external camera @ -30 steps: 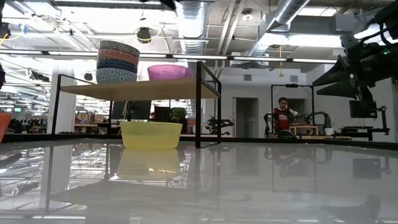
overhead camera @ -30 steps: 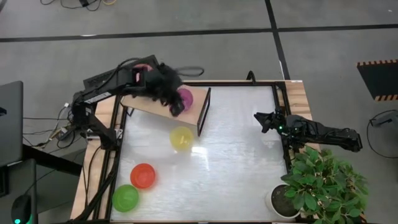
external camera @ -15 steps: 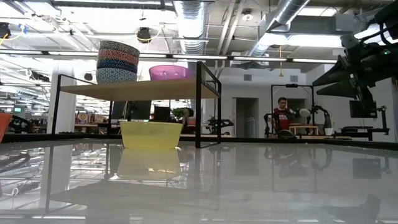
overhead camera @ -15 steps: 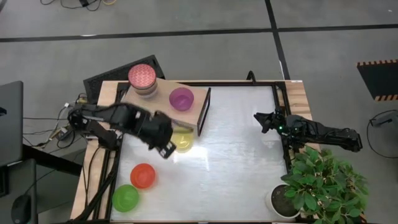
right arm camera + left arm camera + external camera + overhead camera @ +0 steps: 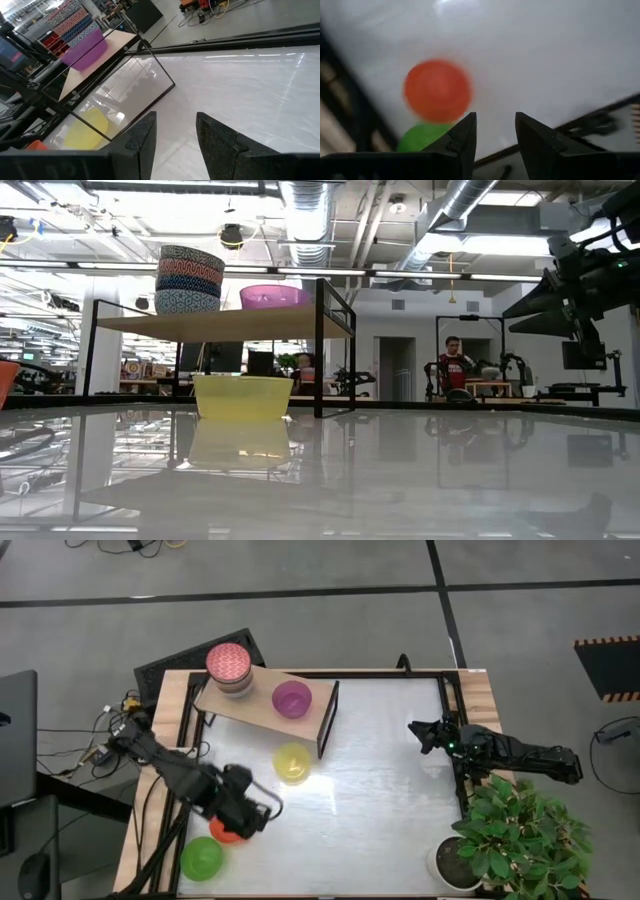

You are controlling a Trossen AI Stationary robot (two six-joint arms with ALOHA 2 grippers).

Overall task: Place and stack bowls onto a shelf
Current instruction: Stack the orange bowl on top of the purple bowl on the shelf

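Silvery surface, open hall behind it. Left pincer hangs over red bowl, fingers parted with a narrow gap, nothing held. Red bowl plain, round; plain green bowl just beside it. Plain yellow bowl on surface by shelf's dark end panel. Light wooden shelf carries purple bowl and patterned stack, pink-red on top. Right pincer waits at surface's right edge, fingers apart, empty.

A large open robotics lab or workshop: exposed silver ventilation ducts run under a bare ceiling, a grey concrete floor is taped with black lines, and a person sits among benches with equipment.
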